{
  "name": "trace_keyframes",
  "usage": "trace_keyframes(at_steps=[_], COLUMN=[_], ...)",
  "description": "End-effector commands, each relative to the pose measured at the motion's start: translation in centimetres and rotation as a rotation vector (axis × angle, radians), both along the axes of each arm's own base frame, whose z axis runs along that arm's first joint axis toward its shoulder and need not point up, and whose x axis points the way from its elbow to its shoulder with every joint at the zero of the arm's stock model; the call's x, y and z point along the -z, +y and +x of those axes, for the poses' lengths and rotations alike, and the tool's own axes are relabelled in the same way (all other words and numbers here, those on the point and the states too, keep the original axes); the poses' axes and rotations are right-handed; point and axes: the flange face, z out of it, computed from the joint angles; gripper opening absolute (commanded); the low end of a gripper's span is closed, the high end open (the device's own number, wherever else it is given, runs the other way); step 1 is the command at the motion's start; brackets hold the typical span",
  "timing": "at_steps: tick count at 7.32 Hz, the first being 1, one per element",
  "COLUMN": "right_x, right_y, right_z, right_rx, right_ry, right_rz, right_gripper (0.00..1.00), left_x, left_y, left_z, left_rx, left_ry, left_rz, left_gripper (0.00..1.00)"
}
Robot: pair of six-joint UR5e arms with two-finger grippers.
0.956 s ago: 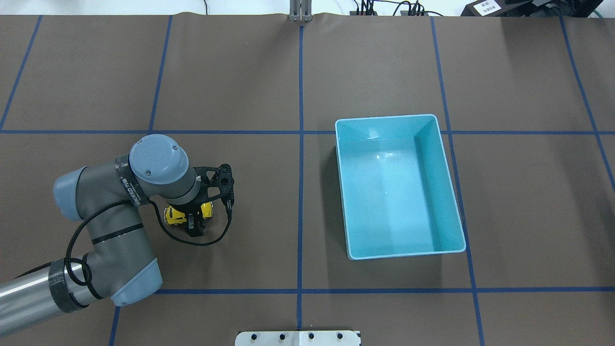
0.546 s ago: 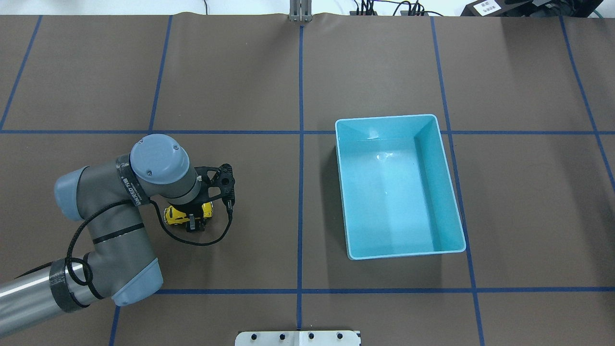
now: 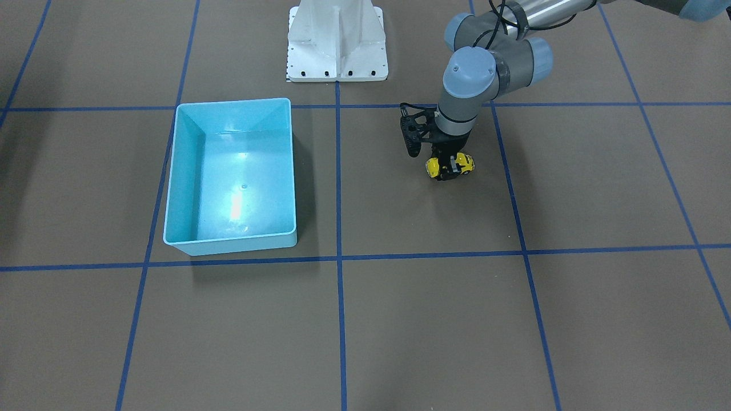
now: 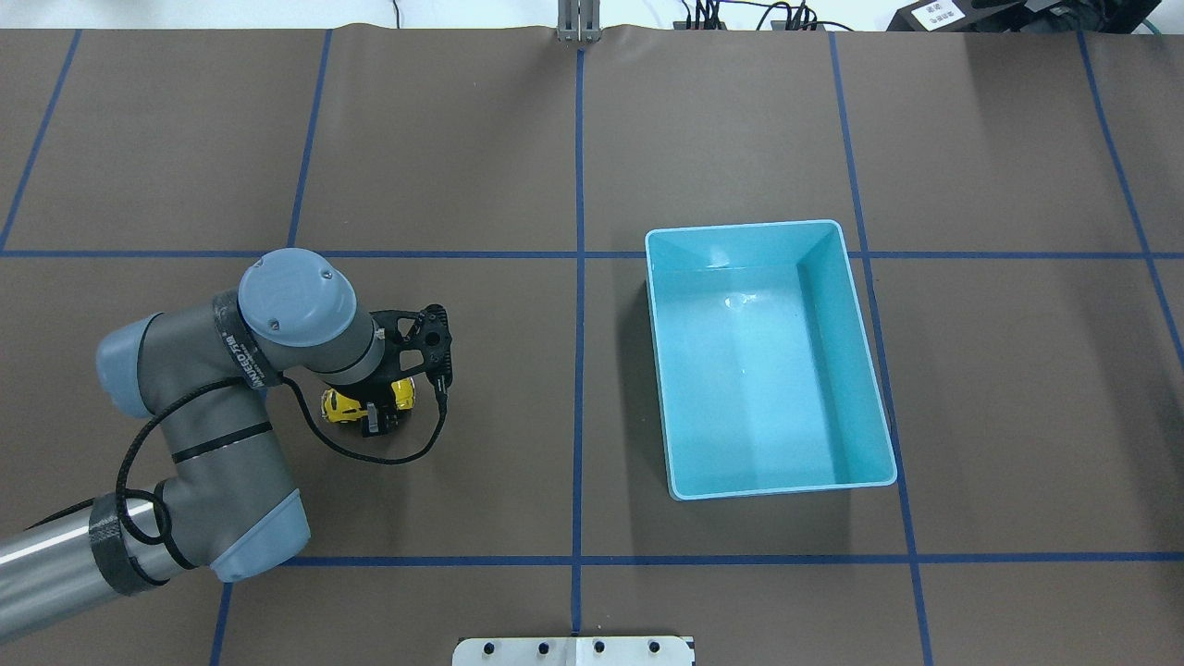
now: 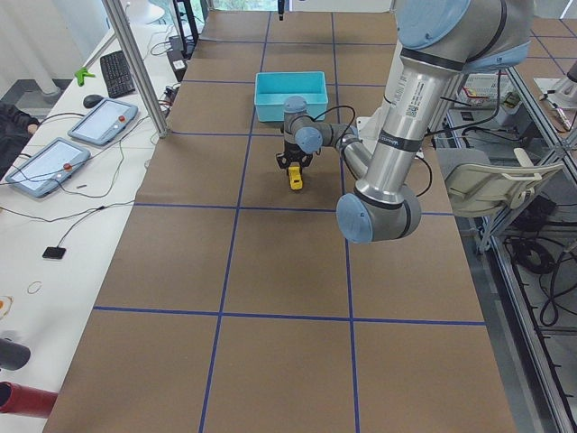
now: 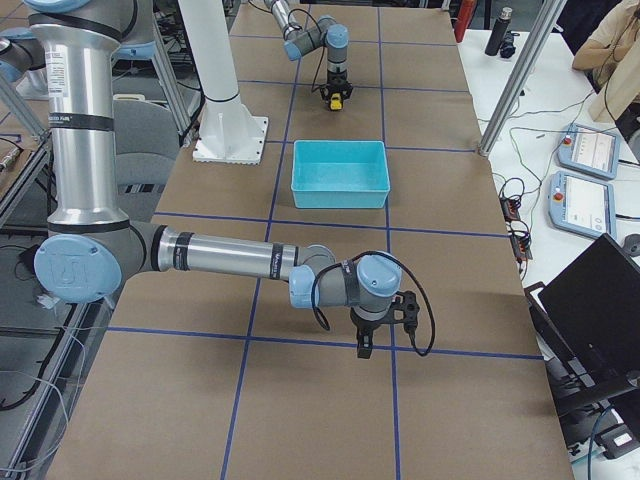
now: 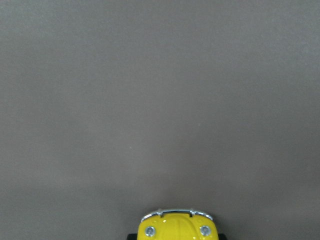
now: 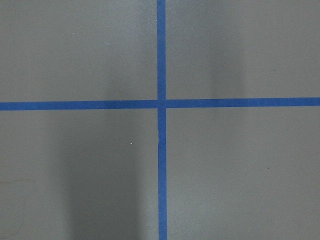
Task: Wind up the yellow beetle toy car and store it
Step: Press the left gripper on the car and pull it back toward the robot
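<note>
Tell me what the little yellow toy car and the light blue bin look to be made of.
Small yellow Beetle-shaped toy car: glossy painted body, perhaps die-cast metal or hard plastic, the look leaves it open. Its chrome-look bumper shines silver.
Light blue rectangular bin: most likely smooth moulded plastic, judging by its thin, even walls, rounded corners and the bright glare on its floor.

Two blue tape lines [image 8: 161, 104] cross on the grey-brown table cover [image 8: 240, 175]; a soft shadow [image 8: 100, 190] lies below and left of the crossing; a tiny white speck [image 8: 131, 144] sits inside it.
</note>
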Motion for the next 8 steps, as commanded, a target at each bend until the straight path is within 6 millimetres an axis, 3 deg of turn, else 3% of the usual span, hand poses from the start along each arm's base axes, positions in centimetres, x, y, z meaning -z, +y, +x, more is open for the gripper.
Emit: trace_keyframes(at_steps=[1,3,5,8], right_x=[-0.1,-0.1,0.0,0.0], right_y=[0.0,0.0,0.0,0.0], right_z=[0.0,0.0,0.0,0.0], right_rx=[-0.001,0.0,-0.001,-0.001], right_ry=[0.0,0.0,-0.001,-0.001], right_rz=[-0.002,-0.001,-0.002,-0.002], right_gripper=[1.0,1.0,1.0,1.0], left_x=[0.7,1.0,-0.8,-1.6], left_y=[-0.3,-0.4,0.1,0.6], left_z=[-0.5,-0.7,-1.3,-1.5], left_rx=[0.003,0.006,0.003,-0.021], left_ry=[0.065,0.106,0.142,0.156], left_rz=[0.031,0.053,0.073,0.054], left_gripper=[0.38,0.38,0.38,0.38])
